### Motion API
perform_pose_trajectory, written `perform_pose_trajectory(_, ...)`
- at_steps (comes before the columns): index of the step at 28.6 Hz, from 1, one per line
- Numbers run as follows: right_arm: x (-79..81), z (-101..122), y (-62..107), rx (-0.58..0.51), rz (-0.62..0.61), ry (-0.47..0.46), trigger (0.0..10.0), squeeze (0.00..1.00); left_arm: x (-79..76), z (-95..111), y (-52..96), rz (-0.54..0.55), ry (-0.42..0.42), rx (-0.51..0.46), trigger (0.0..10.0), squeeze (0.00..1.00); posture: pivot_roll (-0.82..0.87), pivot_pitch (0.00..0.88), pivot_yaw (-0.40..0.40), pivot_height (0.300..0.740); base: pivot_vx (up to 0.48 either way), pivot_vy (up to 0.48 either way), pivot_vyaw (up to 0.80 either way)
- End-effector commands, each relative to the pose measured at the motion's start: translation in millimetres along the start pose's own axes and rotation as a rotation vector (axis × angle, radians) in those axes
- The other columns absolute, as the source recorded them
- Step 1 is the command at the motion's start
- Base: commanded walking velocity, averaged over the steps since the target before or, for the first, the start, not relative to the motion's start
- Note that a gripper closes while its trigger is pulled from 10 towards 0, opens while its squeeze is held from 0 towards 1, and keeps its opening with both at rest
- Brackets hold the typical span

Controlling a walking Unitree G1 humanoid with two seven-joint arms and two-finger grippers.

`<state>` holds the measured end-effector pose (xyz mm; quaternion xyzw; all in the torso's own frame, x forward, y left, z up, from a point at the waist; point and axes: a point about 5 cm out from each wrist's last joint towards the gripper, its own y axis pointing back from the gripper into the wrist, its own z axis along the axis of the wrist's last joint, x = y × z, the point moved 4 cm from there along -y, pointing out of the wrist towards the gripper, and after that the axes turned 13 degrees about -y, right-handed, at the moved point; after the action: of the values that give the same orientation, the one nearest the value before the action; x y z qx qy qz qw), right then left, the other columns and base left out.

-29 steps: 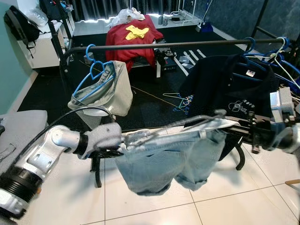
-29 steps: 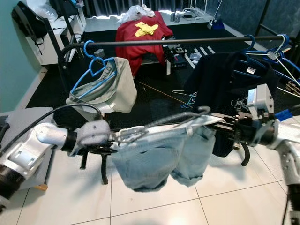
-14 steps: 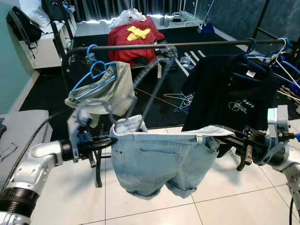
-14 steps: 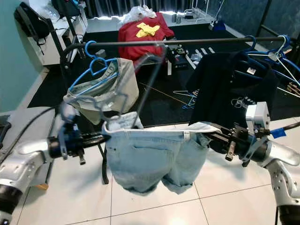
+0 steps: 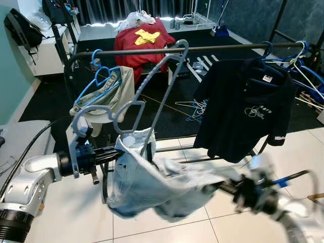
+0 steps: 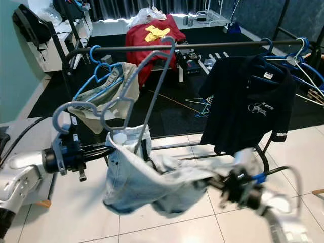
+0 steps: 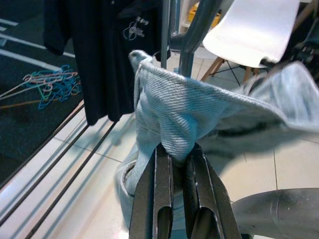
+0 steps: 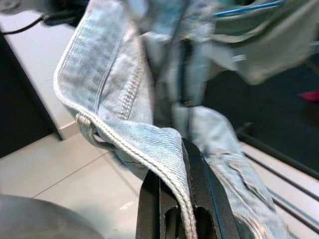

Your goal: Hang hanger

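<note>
Pale blue denim shorts [image 5: 152,185] sag between my two grippers above the white tiles. My left gripper [image 5: 116,152] is shut on one end of the waistband, where a large grey hanger [image 5: 157,96] rises out of the shorts; its hook [image 5: 181,46] reaches up beside the black rail [image 5: 223,47]. In the left wrist view the fingers [image 7: 162,199] pinch a denim fold [image 7: 174,114]. My right gripper [image 5: 223,186], blurred, is low at the right and shut on the other end of the waistband [image 8: 124,129].
On the rail hang a blue hanger with grey shorts [image 5: 104,93], a black polo shirt [image 5: 243,101] and several bare hangers [image 5: 304,58] at the right end. Loose hangers [image 5: 195,107] lie on the dark floor beyond. Red clothes [image 5: 142,38] are piled behind.
My right gripper has dropped and swung in toward the left, so the stretched shorts now hang slack. The grey hanger stands steeper, its hook up by the rail.
</note>
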<state>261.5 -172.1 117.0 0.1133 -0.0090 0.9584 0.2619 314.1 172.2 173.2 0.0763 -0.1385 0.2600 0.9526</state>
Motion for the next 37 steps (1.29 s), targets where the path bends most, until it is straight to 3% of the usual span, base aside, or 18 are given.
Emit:
perform_pose_trajectory(1,1.8,0,-4.0,-0.003,-0.001,0.032,0.0,0.00,-0.1,6,-0.1,-0.019,-0.025,-0.012,0.0,0.00,-0.04,0.082,0.035,0.740,0.000,0.000,0.00)
perform_pose_trajectory(2,2.8,0,-8.2,-0.020,-0.001,0.036,2.7,0.00,-2.5,6,-0.1,-0.040,-0.030,-0.012,0.0,0.00,-0.04,0.081,0.037,0.740,0.000,0.000,0.00)
perform_pose_trajectory(3,2.8,0,-8.2,-0.020,-0.001,0.036,2.7,0.00,-2.5,6,-0.1,-0.040,-0.030,-0.012,0.0,0.00,-0.04,0.081,0.037,0.740,0.000,0.000,0.00)
perform_pose_trajectory(4,2.4,3,-11.5,-0.040,-0.010,0.040,10.0,0.00,-6.5,4,0.8,-0.075,-0.039,0.007,0.0,0.00,-0.04,0.080,0.037,0.740,0.000,0.000,0.00)
perform_pose_trajectory(5,2.4,3,-11.5,-0.040,-0.010,0.040,10.0,0.00,-6.5,4,0.8,-0.075,-0.039,0.007,0.0,0.00,-0.04,0.080,0.037,0.740,0.000,0.000,0.00)
perform_pose_trajectory(6,3.6,8,-13.8,-0.065,-0.001,0.035,10.0,0.91,-11.4,0,1.5,-0.117,-0.046,0.036,0.0,0.00,-0.04,0.081,0.037,0.740,0.000,0.000,0.00)
perform_pose_trajectory(7,7.0,13,-15.4,-0.090,0.023,0.016,10.0,1.00,-15.2,-3,1.9,-0.155,-0.054,0.065,0.0,0.00,-0.04,0.079,0.034,0.740,0.000,0.000,0.00)
perform_pose_trajectory(12,12.9,22,-14.9,-0.107,0.059,0.021,10.0,1.00,-16.1,-6,-0.2,-0.190,-0.069,0.096,0.0,0.00,-0.04,0.074,0.037,0.740,0.000,0.000,0.00)
perform_pose_trajectory(13,13.9,25,-13.8,-0.107,0.061,0.040,10.0,0.00,-15.1,-6,-1.4,-0.192,-0.072,0.101,0.0,0.00,-0.05,0.071,0.039,0.740,0.000,0.000,0.00)
perform_pose_trajectory(19,14.7,45,6.5,-0.078,0.095,0.060,10.0,0.00,-14.4,-12,-1.0,-0.214,-0.090,0.154,0.0,0.00,-0.05,0.068,0.046,0.740,0.000,0.000,0.00)
perform_pose_trajectory(22,2.7,72,19.5,-0.121,0.037,0.120,10.0,0.00,-10.4,-15,1.3,-0.203,-0.105,0.175,0.0,0.00,-0.06,0.064,0.047,0.740,0.000,0.000,0.00)
perform_pose_trajectory(23,0.7,77,21.5,-0.134,0.026,0.128,10.0,0.13,-9.4,-15,1.5,-0.199,-0.108,0.176,0.0,0.00,-0.06,0.064,0.047,0.740,0.000,0.000,0.00)
perform_pose_trajectory(24,0.7,77,21.5,-0.134,0.026,0.128,10.0,0.13,-9.4,-15,1.5,-0.199,-0.108,0.176,0.0,0.00,-0.06,0.064,0.047,0.740,0.000,0.000,0.00)
perform_pose_trajectory(25,-0.3,83,22.5,-0.158,0.020,0.135,10.0,1.00,-8.8,-15,1.3,-0.197,-0.109,0.175,0.0,0.00,-0.06,0.061,0.045,0.740,0.000,0.000,0.00)
perform_pose_trajectory(28,-0.4,88,22.8,-0.162,0.017,0.150,10.0,1.00,-8.4,-16,1.2,-0.205,-0.118,0.187,0.0,0.00,-0.05,0.058,0.045,0.740,0.000,0.000,0.00)
perform_pose_trajectory(29,2.9,91,22.9,-0.137,0.038,0.146,10.0,0.00,-7.3,-17,0.1,-0.200,-0.121,0.187,0.0,0.00,-0.05,0.053,0.046,0.740,0.000,0.000,0.00)
perform_pose_trajectory(32,7.4,101,22.9,-0.161,0.069,0.126,10.0,0.00,-6.7,-17,-0.6,-0.201,-0.123,0.190,0.0,0.00,-0.05,0.051,0.047,0.740,0.000,0.000,0.00)
perform_pose_trajectory(37,30.3,150,7.5,-0.277,0.236,0.128,10.0,0.00,-16.5,-21,-3.1,-0.303,-0.174,0.256,0.0,0.00,-0.06,0.052,0.068,0.740,0.000,0.000,0.00)
